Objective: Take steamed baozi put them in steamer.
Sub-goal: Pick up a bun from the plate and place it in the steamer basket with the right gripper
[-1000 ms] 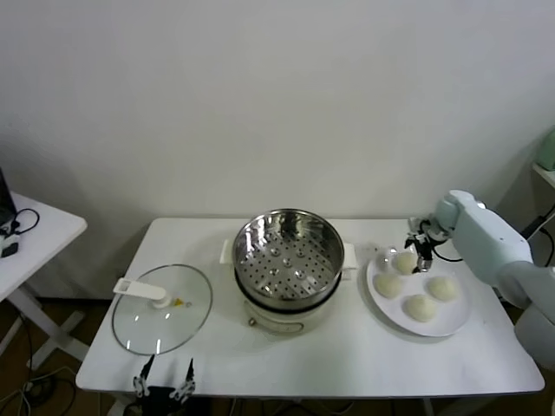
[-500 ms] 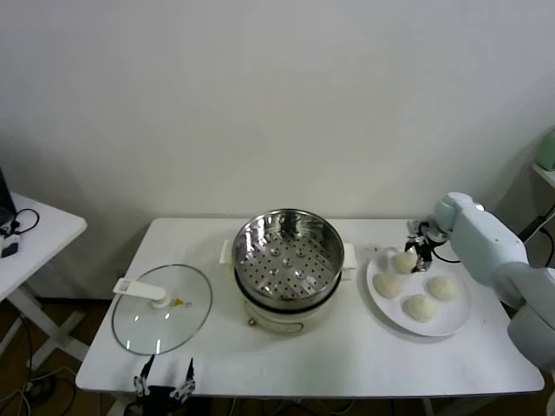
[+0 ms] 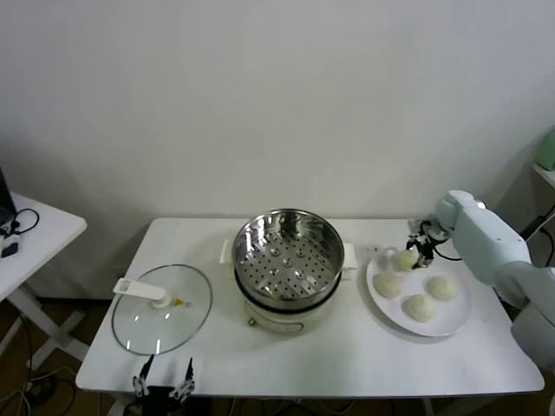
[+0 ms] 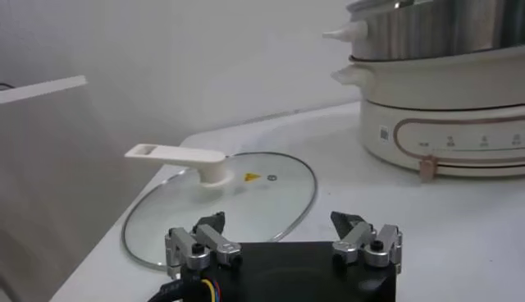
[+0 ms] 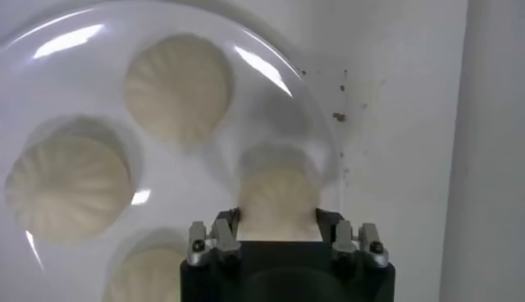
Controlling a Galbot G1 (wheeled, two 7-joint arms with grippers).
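My right gripper is shut on one steamed baozi, a cream-white bun pinched between both fingers, at the far edge of the white plate. Three more baozi lie on the plate; the right wrist view shows them around the held one. The steamer, a shiny perforated basket on a cream cooker base, stands empty at the table's middle. My left gripper hangs open at the table's front left edge.
A glass lid with a white handle lies flat on the table left of the steamer, just beyond my left gripper. A second white table stands at far left. The wall is close behind.
My right gripper's fingers have closed on the baozi at the plate's far edge. The left arm has not moved.
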